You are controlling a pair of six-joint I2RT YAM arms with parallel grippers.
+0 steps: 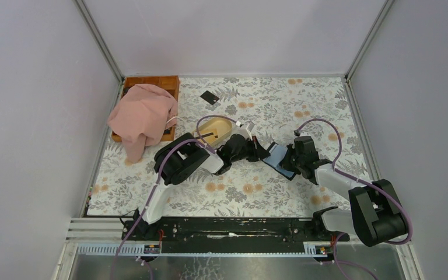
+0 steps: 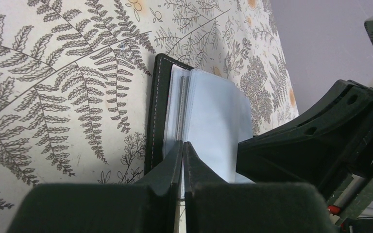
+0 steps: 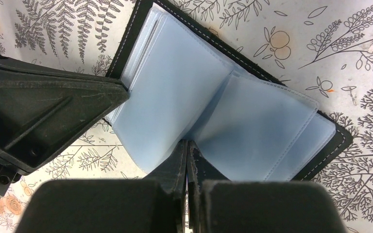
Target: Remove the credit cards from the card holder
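Blue-grey plastic leaves fan from the open card holder (image 3: 175,87), which lies flat on the fern-print table (image 1: 326,105) right of centre in the top view, between the two arms. The leaves look soft, slick and floppy. A card inside would be stiffer than its pocket, so it is best taken by an exposed edge and slid out while the black cover is pinned. The left gripper (image 2: 183,145) is closed on a pale sliver, seemingly one leaf's edge. The right gripper (image 3: 188,144) is closed tip to tip at the fold; whether it nips a leaf or only presses, I cannot tell. One black credit card (image 1: 209,97) lies apart at upper centre. A beige dish (image 1: 213,125) sits just behind the left wrist, and a pink cloth (image 1: 143,114) drapes a wooden tray (image 1: 166,81) at upper left. The two grippers crowd each other over the holder.
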